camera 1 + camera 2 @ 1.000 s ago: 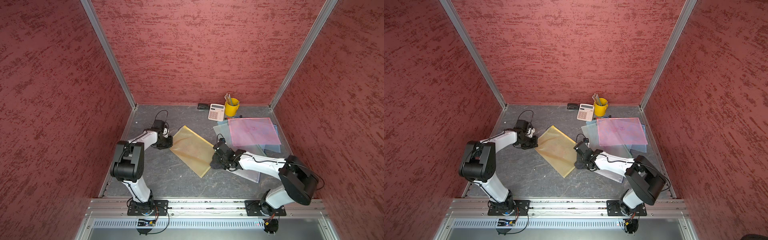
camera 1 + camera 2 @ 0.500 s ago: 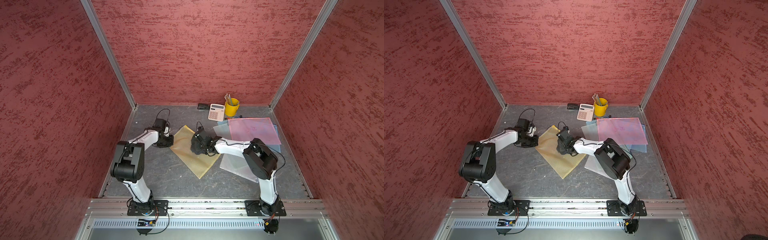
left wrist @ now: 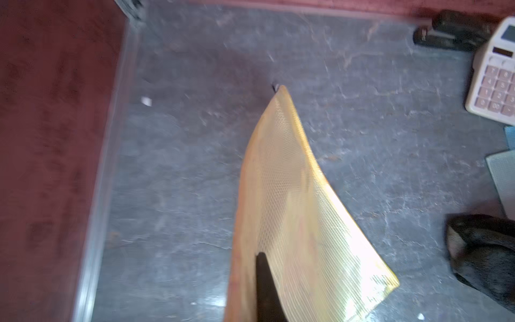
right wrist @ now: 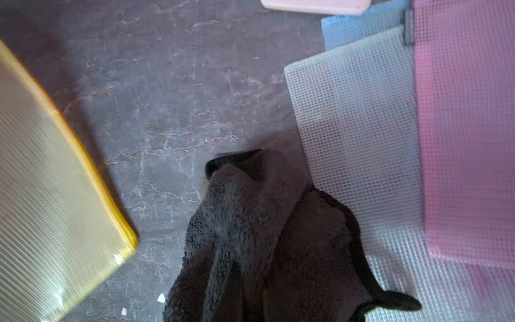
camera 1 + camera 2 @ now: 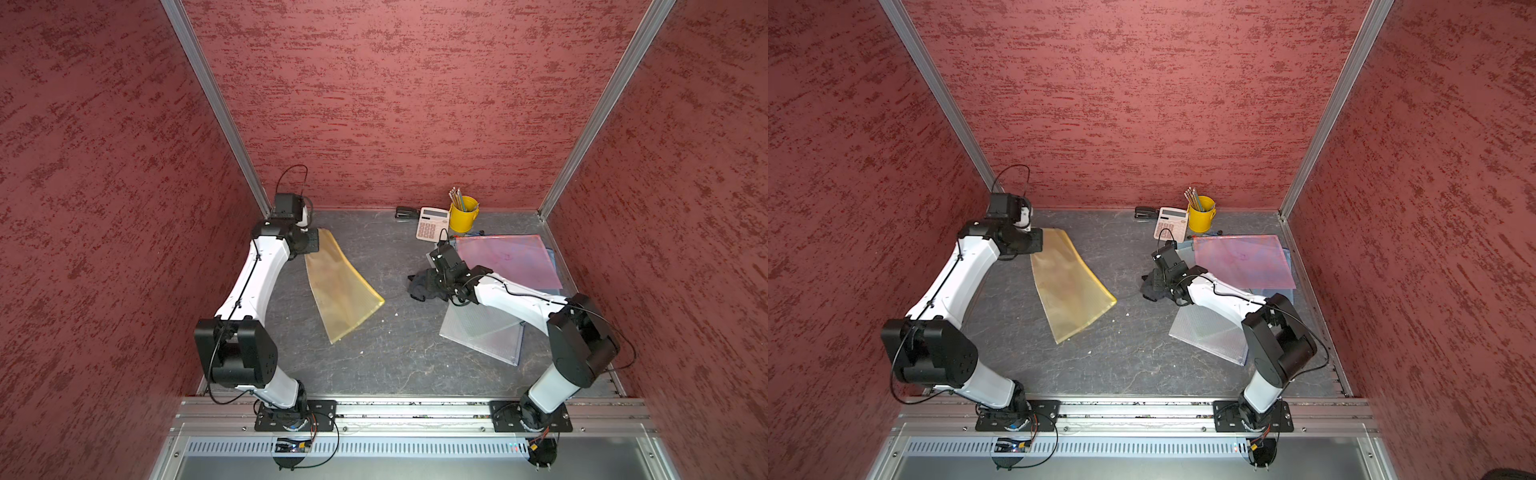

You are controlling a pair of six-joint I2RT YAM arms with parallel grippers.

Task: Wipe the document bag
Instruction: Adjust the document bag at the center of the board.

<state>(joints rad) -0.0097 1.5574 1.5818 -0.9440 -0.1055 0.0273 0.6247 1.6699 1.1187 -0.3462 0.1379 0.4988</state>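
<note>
The yellow mesh document bag (image 5: 341, 286) (image 5: 1070, 286) hangs from its far-left end, and its near end rests on the grey floor. My left gripper (image 5: 312, 242) (image 5: 1037, 242) is shut on that raised end. In the left wrist view one black finger (image 3: 264, 281) lies on the document bag (image 3: 292, 200). My right gripper (image 5: 434, 282) (image 5: 1163, 282) is shut on a black fluffy cloth (image 5: 419, 286) (image 4: 250, 223). The cloth is low over the floor, to the right of the bag and apart from it (image 4: 41, 195).
A pink mesh bag (image 5: 507, 262) lies on clear (image 5: 482, 332) and blue ones at the right. At the back stand a calculator (image 5: 432, 222), a stapler (image 5: 406, 213) and a yellow pencil cup (image 5: 463, 214). Red walls close three sides.
My right gripper swept the cloth onto the yellow bag, then drew it back right, off the bag. My left gripper lifted the bag's far end toward the back-left corner, turning the bag.
</note>
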